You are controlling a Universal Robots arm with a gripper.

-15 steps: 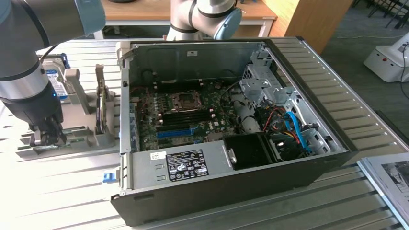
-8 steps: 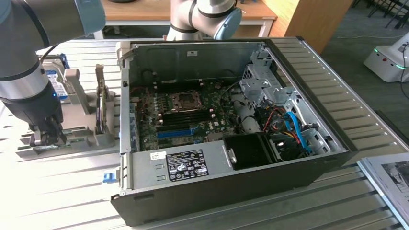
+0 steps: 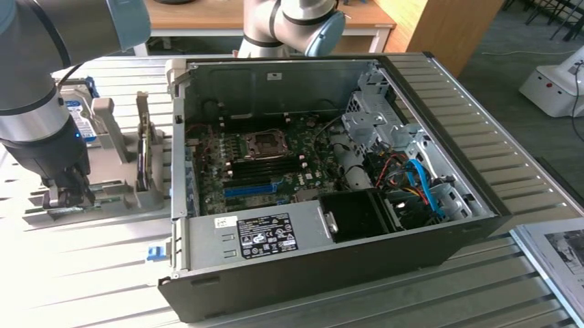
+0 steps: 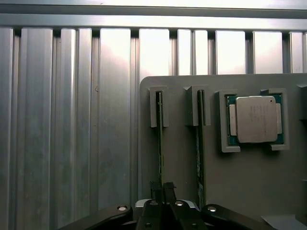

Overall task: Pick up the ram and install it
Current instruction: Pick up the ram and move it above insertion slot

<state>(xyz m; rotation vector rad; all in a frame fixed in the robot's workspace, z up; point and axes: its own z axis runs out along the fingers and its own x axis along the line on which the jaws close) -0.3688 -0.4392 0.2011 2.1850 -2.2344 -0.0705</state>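
Seen edge-on in the wrist view, the ram is a thin green stick standing in a slot of the grey holder. My gripper is shut on its near end, one dark fingertip on each side. A second stick stands in the neighbouring slot, untouched. In the exterior view my gripper is down at the grey holder on the exterior view's left, beside the open computer case.
A square silver processor lies in its own pocket on the holder. A blue-labelled hard drive stands behind my arm. The motherboard lies exposed inside the case. A second robot arm stands behind the case. The table is ribbed metal.
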